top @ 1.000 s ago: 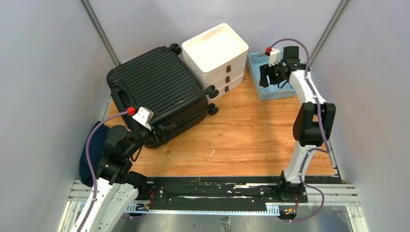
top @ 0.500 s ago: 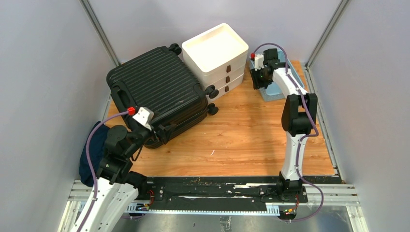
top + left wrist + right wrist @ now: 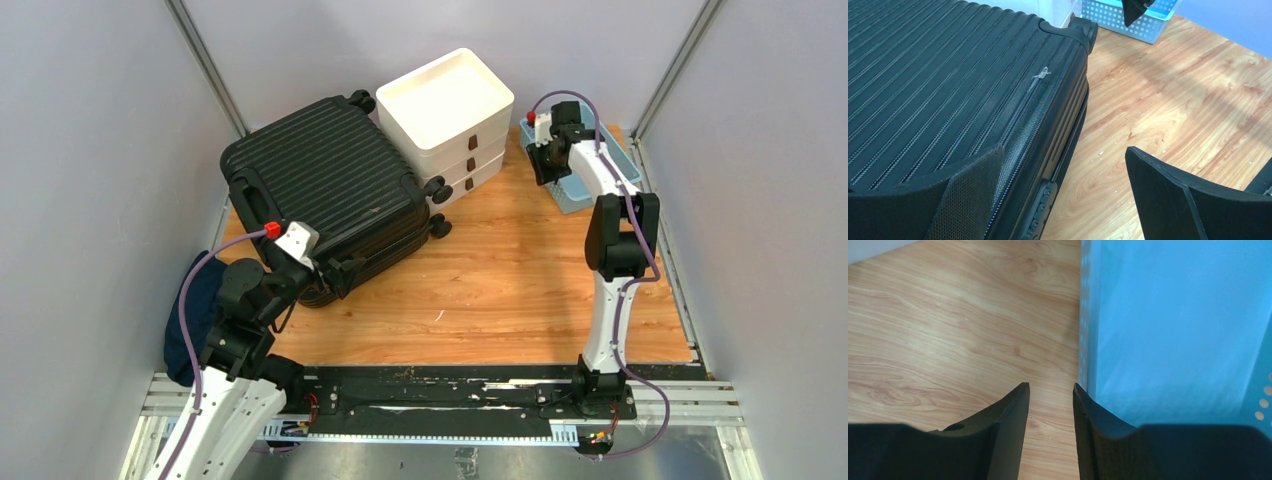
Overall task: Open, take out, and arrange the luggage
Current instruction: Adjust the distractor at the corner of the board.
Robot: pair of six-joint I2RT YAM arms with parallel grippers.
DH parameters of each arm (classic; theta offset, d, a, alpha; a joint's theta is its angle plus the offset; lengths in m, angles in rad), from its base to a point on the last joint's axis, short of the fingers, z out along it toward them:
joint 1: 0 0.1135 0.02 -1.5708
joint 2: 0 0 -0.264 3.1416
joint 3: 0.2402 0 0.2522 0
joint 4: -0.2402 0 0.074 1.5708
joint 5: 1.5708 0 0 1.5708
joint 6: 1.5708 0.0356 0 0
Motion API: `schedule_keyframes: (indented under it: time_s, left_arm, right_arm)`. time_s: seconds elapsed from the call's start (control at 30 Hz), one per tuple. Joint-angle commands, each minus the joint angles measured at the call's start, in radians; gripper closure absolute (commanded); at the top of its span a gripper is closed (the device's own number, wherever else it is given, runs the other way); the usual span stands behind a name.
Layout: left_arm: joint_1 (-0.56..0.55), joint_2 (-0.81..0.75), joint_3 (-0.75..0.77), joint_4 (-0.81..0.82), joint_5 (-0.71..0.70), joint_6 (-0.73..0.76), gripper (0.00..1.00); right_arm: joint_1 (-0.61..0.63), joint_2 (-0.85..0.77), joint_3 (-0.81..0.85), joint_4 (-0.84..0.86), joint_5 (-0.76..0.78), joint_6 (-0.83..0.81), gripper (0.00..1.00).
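Left pincer (image 3: 1063, 150) stands wide open and empty, one finger over the near right edge of the luggage (image 3: 320, 185), the other over bare wood. Shut and lying flat, the luggage fills the far left of the surface (image 3: 520, 270), its wheels just beside a white drawer unit (image 3: 445, 100). Right pincer (image 3: 1050, 385), at the far right, has a narrow gap showing only wood, one finger against the outer wall of a light-blue basket (image 3: 1158, 330).
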Motion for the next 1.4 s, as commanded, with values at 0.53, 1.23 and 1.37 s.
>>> schedule_keyframes:
  time_s: [0.53,1.23,1.37]
  left_arm:
    - [-0.006,-0.011,-0.010,0.028,0.017,0.004,0.00]
    - [-0.007,-0.012,-0.012,0.033,0.032,0.001,0.00]
    - [-0.007,-0.018,-0.012,0.034,0.037,0.000,0.00]
  right_arm:
    - [-0.122,-0.102,0.028,-0.178,-0.171,-0.206,0.38]
    - [-0.145,-0.044,-0.025,-0.140,0.067,-0.126,0.91]
    - [-0.163,-0.094,-0.075,-0.092,0.096,-0.083,1.00]
